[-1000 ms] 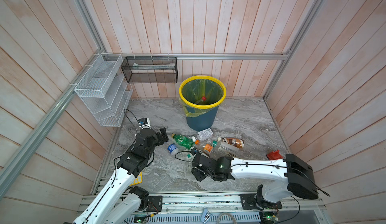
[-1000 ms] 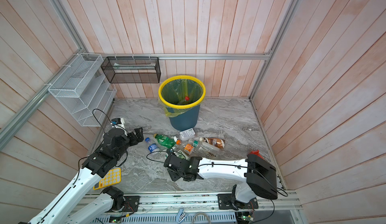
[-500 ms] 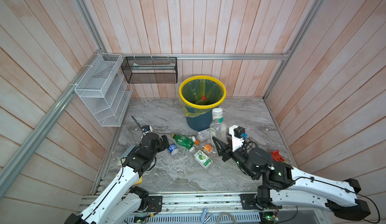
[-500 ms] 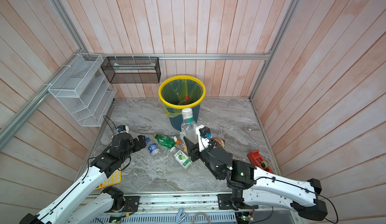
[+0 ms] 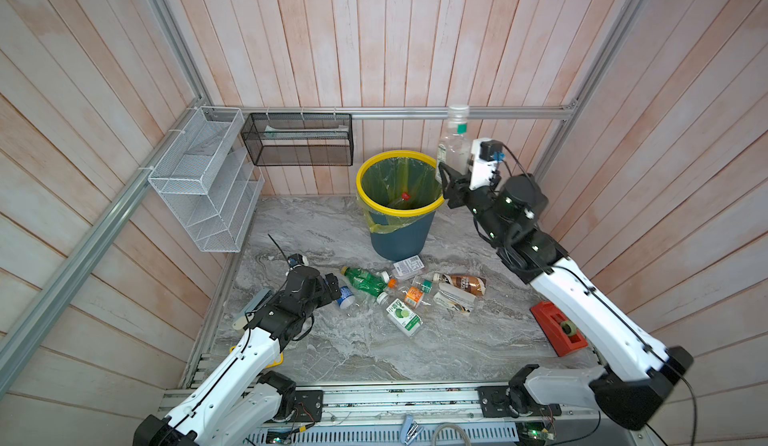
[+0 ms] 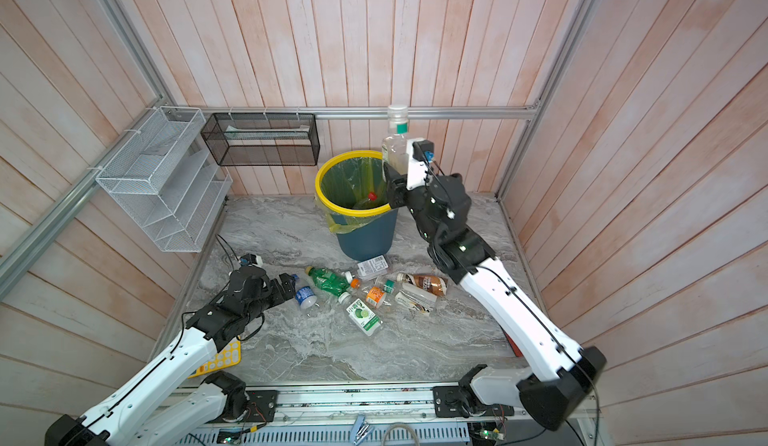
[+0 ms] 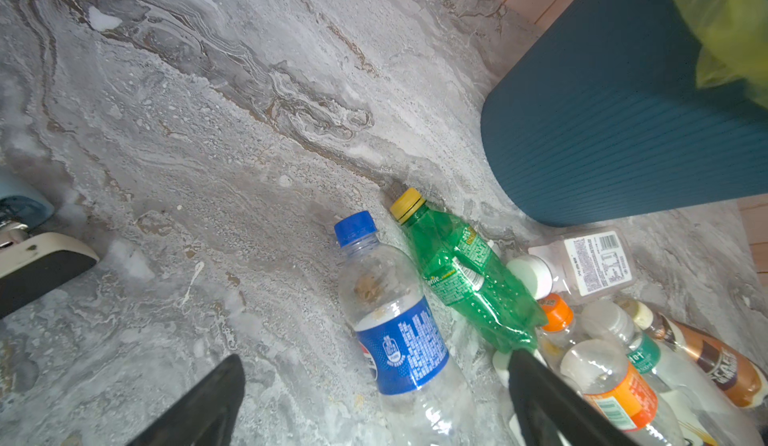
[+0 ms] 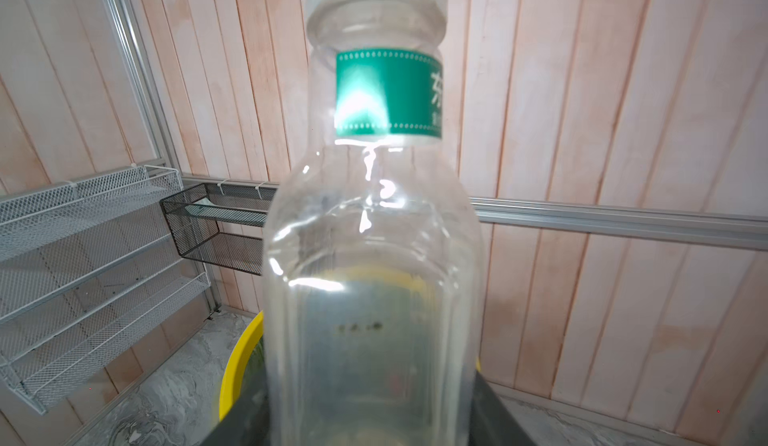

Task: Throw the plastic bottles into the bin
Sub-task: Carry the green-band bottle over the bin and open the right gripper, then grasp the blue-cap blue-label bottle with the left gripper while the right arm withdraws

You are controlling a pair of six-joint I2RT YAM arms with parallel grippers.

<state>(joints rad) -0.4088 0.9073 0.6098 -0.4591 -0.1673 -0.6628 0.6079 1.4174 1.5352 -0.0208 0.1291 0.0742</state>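
Right jaws grip a clear green-banded bottle [image 5: 454, 144] upright at the bin's [image 5: 399, 240] two o'clock rim; left jaws stand wide, straddling the blue-labelled bottle's [image 7: 399, 340] base.

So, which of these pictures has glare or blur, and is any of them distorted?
Right wrist view: the held bottle fills the frame, slightly soft, with white glare on its green label. Left wrist view: the blue-label bottle is sharp, the liner blurred. Both top views: even light, sharp, but the wall planks fan outward from the wide lens.
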